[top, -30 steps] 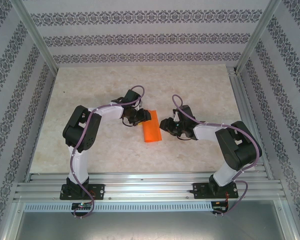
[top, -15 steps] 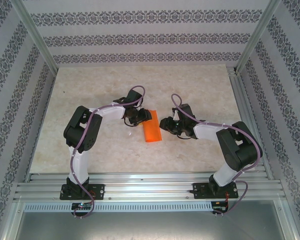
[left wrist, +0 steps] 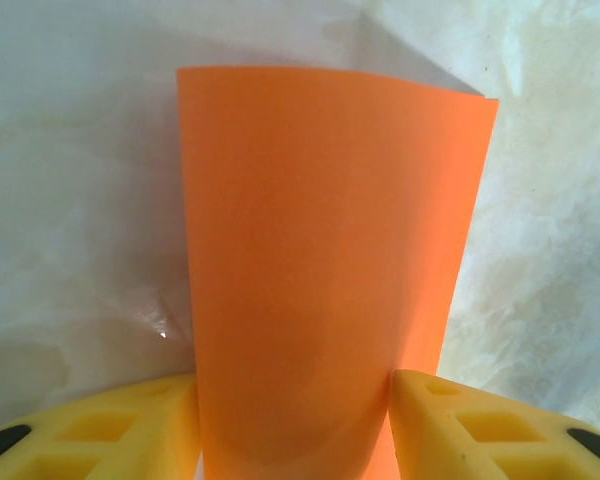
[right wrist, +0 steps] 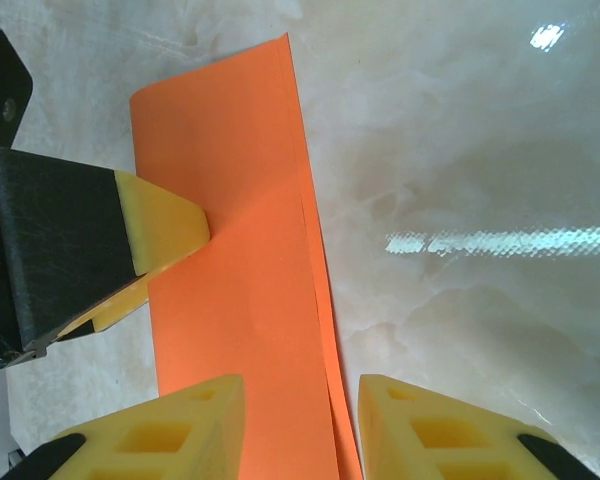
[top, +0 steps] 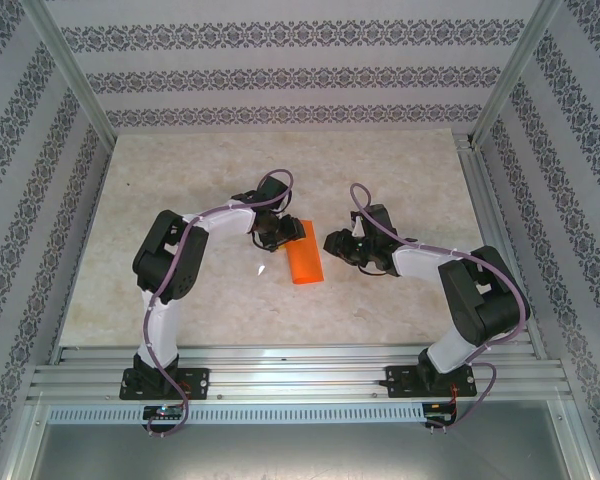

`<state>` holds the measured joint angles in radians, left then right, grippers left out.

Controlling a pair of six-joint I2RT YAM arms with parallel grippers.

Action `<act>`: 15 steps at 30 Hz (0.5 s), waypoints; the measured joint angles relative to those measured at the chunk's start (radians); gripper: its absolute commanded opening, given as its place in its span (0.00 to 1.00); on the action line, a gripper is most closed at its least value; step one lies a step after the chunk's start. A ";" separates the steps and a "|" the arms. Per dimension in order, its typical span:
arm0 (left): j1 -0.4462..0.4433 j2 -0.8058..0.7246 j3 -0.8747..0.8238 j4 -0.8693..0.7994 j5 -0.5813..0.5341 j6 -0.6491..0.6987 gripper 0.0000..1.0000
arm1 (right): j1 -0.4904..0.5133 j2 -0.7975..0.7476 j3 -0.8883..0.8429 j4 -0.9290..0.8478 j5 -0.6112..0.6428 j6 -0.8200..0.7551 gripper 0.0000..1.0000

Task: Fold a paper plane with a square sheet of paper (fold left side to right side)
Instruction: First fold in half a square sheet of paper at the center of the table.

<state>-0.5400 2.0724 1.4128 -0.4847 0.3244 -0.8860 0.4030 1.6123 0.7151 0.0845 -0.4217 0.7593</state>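
Top external view, near edge first: ribbed aluminium rails [top: 300, 375] carry both arm bases. Beyond them lies a pale, marble-patterned table [top: 180, 300] with a faint gloss. Near its middle the orange paper [top: 306, 265] lies as a thin, smooth, folded oblong. Its long axis runs near to far, with the near end leaning slightly right.

The right gripper [top: 336, 245] sits just right of the paper. In the right wrist view its yellow, waffle-moulded fingers [right wrist: 160, 435] stand apart, and the paper's layered edges pass between them.

The left gripper [top: 283, 233] is at the paper's far end, its jaws also spread. In the left wrist view the paper fills the gap between its yellow pads [left wrist: 480, 430]. In the right wrist view one pad tip touches the paper's upper face.

Farthest off, walls [top: 280, 75] of grey-striped floral wallpaper enclose the table, framed by metal posts [top: 70, 70].
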 measured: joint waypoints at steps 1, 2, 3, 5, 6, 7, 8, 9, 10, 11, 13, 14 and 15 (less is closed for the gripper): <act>-0.001 0.002 0.004 -0.005 -0.002 -0.003 0.53 | 0.000 0.000 0.000 0.001 -0.003 0.000 0.35; -0.002 0.004 0.008 -0.009 -0.003 -0.006 0.53 | 0.000 0.000 0.000 0.002 -0.006 0.000 0.34; -0.003 0.006 0.013 -0.014 -0.006 -0.006 0.53 | 0.000 0.000 0.000 0.002 -0.010 0.000 0.34; -0.006 0.010 0.020 -0.023 -0.013 -0.008 0.54 | 0.000 0.000 0.000 0.005 -0.020 0.001 0.34; -0.006 0.012 0.024 -0.028 -0.014 -0.009 0.54 | 0.000 0.000 0.000 0.006 -0.025 0.002 0.33; -0.006 0.014 0.029 -0.034 -0.016 -0.010 0.54 | 0.000 0.000 0.000 0.006 -0.028 0.005 0.33; -0.007 0.017 0.034 -0.038 -0.017 -0.010 0.54 | 0.000 0.000 -0.001 0.006 -0.030 0.006 0.33; -0.008 0.019 0.037 -0.042 -0.019 -0.010 0.54 | 0.000 0.000 -0.002 0.009 -0.033 0.008 0.33; -0.010 0.021 0.042 -0.048 -0.021 -0.010 0.54 | 0.000 0.000 -0.002 0.009 -0.036 0.009 0.33; -0.011 0.023 0.045 -0.053 -0.023 -0.010 0.54 | 0.000 0.000 -0.003 0.011 -0.037 0.010 0.33; -0.012 0.027 0.055 -0.063 -0.027 -0.010 0.54 | 0.000 0.000 -0.003 0.015 -0.038 0.013 0.33; -0.013 0.028 0.056 -0.065 -0.028 -0.010 0.54 | 0.000 0.000 -0.003 0.016 -0.039 0.013 0.33; -0.013 0.030 0.060 -0.068 -0.028 -0.010 0.54 | 0.000 0.000 -0.003 0.017 -0.040 0.016 0.33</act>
<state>-0.5526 2.1021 1.4723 -0.5529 0.2962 -0.8963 0.4034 1.6127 0.7120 0.1013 -0.4622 0.7750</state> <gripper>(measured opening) 0.540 0.326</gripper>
